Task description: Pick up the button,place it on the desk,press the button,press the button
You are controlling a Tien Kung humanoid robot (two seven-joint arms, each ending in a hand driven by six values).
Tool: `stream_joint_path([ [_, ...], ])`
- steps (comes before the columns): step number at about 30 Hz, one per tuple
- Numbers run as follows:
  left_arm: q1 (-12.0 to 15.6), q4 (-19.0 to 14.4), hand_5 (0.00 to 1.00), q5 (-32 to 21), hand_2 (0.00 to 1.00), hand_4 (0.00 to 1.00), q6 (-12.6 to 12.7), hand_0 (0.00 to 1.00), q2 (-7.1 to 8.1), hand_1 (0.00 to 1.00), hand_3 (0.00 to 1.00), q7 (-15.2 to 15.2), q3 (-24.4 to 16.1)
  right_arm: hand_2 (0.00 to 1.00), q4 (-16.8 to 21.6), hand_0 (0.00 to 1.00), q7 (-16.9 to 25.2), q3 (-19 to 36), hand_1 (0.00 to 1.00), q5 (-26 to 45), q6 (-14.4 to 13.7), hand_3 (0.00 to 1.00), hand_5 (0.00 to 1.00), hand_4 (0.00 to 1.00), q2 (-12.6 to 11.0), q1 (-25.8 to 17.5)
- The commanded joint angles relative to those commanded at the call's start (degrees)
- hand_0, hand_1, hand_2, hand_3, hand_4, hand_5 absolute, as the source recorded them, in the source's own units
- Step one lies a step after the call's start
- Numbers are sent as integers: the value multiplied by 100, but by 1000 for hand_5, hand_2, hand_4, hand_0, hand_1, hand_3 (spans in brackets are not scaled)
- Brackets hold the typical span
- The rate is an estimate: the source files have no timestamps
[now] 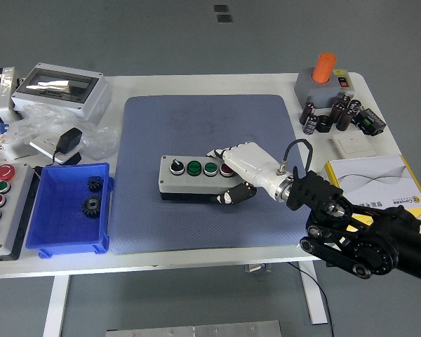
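The right robot hand (233, 173), white with dark fingertips, grips the right end of the button box (195, 178): its fingers (221, 152) lie over the top edge by the red button, and the thumb wraps the near side face. The black right arm enters from the lower right corner of the view. The left robot hand is not visible.

The button box is a grey housing with a black knob, two green buttons and one red button in a row. It sits on, or just above, the blue mat (209, 172), slightly below the mat's centre; whether its base touches the mat cannot be told.

Step in hand, as judged: placing the box down, with both presses yet to come. The next move calls for releasing the grip without shifting the box, then bringing one fingertip down squarely on a button cap.

Left of the mat stands a blue bin (45, 225) holding two gears (92, 196). Beyond the mat's far right corner, on the white tabletop (196, 81), is a grey block with an orange cap (323, 78).
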Motion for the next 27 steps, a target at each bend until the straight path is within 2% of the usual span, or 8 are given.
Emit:
stream_joint_path([
  [5, 0, 0, 229, -6, 607, 641, 1, 728, -2, 729, 648, 1, 2, 351, -86, 315, -51, 25, 430, -55, 25, 346, 24, 580, 50, -32],
  [10, 9, 0, 229, 7, 607, 641, -1, 728, 6, 729, 648, 1, -9, 351, -46, 315, -92, 129, 430, -118, 105, 346, 24, 580, 59, -46],
  [11, 9, 0, 234, 11, 607, 641, -3, 728, 6, 729, 648, 1, -10, 514, -42, 414, -99, 148, 549, -128, 118, 470, 23, 603, 63, -47],
  [16, -2, 0, 234, 24, 607, 641, -12, 728, 10, 729, 648, -5, -9, 514, -81, 414, -146, 179, 549, -176, 203, 470, 23, 603, 81, -52],
  [17, -3, 0, 237, 25, 607, 642, -12, 728, 11, 729, 648, -6, -10, 796, -90, 701, -152, 179, 746, -182, 216, 815, 319, 838, 83, -52],
  [22, -6, 0, 237, 36, 607, 642, -19, 728, 13, 729, 648, -5, -20, 796, -121, 701, -182, 188, 746, -228, 287, 815, 319, 838, 88, -51],
  [23, -6, 0, 238, 41, 608, 643, -22, 728, 13, 729, 649, -5, -27, 916, -117, 782, -190, 191, 830, -239, 301, 971, 431, 930, 86, -50],
  [27, -7, 0, 238, 50, 608, 643, -29, 728, 12, 729, 649, -8, -41, 916, -67, 782, -187, 213, 830, -252, 316, 971, 431, 930, 68, -46],
])
